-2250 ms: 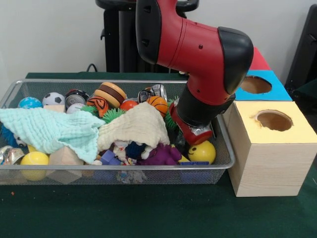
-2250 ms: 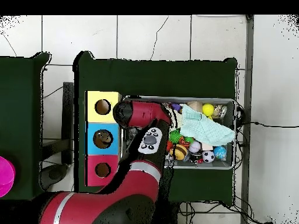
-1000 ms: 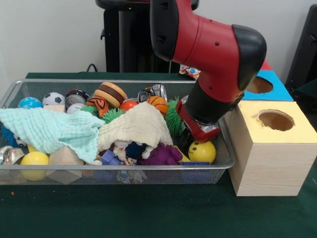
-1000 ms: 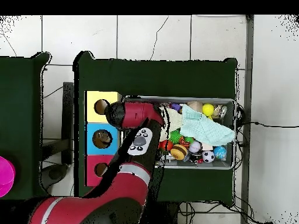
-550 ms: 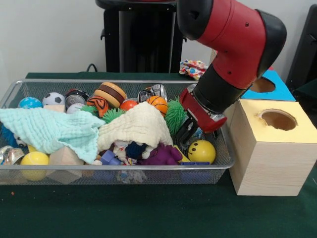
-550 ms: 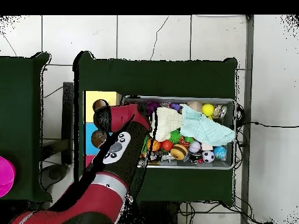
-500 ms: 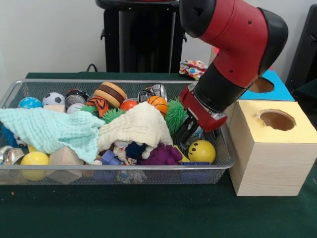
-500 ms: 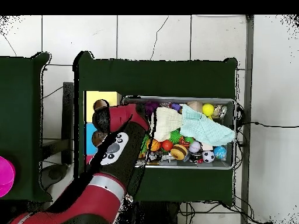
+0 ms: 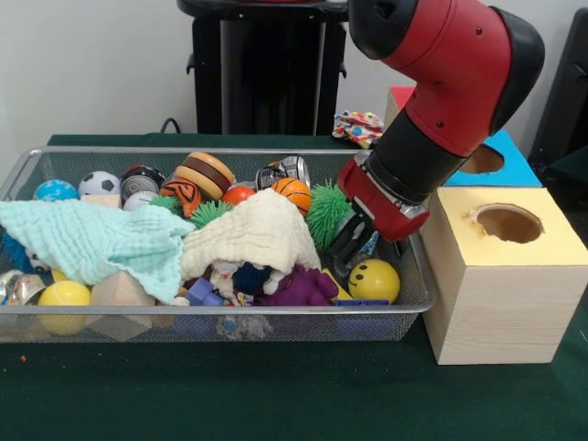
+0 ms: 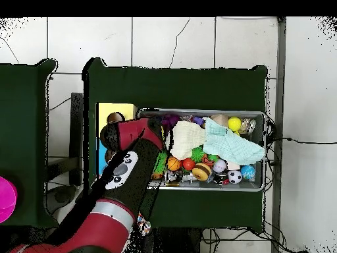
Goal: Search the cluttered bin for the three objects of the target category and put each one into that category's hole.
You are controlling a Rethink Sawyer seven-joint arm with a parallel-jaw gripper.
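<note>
Your gripper (image 9: 369,255) is clenched on a small bluish clear bottle (image 9: 368,242), low over the end of the cluttered bin (image 9: 220,152) beside the boxes, just above a yellow smiley ball (image 9: 374,280). The thin wall is dented, so it may slip or crush. You can also hit the bin's rim, or the yellow-topped box (image 9: 501,276) beside the bin, on the way to the blue top's hole (image 9: 475,156) behind it. The bin stands on a dark green table (image 9: 276,395); behind is a white wall (image 9: 92,64).
</note>
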